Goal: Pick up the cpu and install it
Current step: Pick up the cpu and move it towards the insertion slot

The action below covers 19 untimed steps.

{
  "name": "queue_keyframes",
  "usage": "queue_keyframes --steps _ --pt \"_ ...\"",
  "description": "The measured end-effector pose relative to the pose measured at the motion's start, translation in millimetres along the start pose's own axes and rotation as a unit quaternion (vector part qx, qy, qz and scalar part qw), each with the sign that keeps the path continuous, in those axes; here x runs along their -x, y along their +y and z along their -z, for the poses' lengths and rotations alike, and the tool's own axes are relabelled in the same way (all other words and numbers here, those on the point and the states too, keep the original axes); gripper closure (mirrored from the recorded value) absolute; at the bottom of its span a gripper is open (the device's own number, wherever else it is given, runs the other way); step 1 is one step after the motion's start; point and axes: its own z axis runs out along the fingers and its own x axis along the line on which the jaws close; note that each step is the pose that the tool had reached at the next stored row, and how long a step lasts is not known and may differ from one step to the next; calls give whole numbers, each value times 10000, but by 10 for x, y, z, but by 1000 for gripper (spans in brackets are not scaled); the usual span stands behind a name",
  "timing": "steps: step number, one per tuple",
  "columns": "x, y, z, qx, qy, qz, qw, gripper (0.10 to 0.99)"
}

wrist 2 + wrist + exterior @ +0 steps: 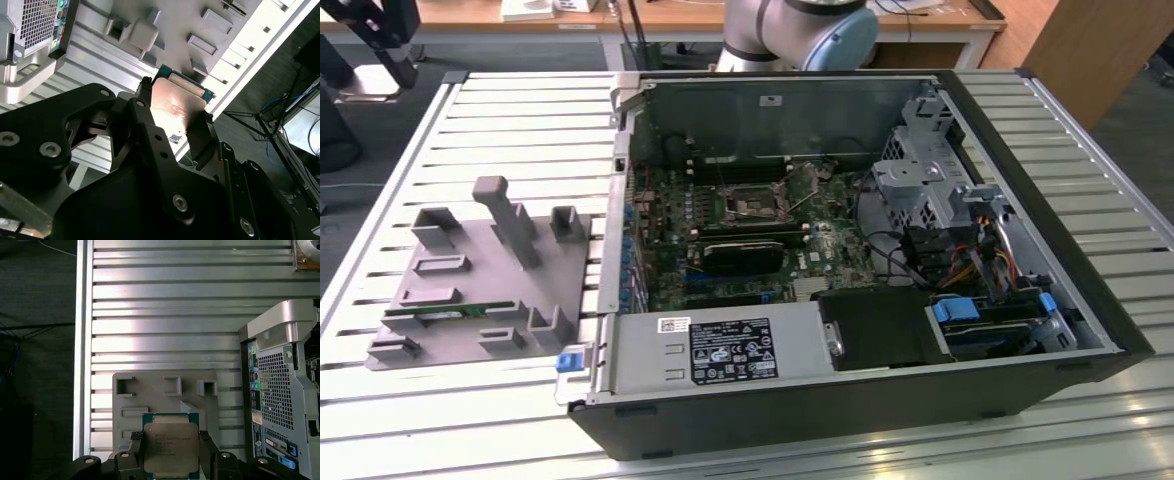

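Faint lines of print on the metal top plate of the cpu (170, 447), too small to read; a white printed label (727, 350) on the silver box inside the open computer case (854, 420). Clamped by two opposite edges between the black fingers of the gripper (170, 440). Held above the grey plastic holder block (165, 395) on the ribbed aluminium table (165, 315), beside the case. Flat, nearly square, no clear long axis; edges in line with the table's slats; dull silver plate, thin green rim.

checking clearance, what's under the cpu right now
The cpu, gripped in the pincer, hangs over the grey holder block on the slatted table; the block's part beneath it is covered.
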Motion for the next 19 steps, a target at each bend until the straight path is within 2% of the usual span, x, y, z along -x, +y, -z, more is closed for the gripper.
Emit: queue_keyframes --steps 9,19 --pt "323 11 -2 0 0 0 10000 553" --pt "771 28 -3 1 -1 0 10000 553"
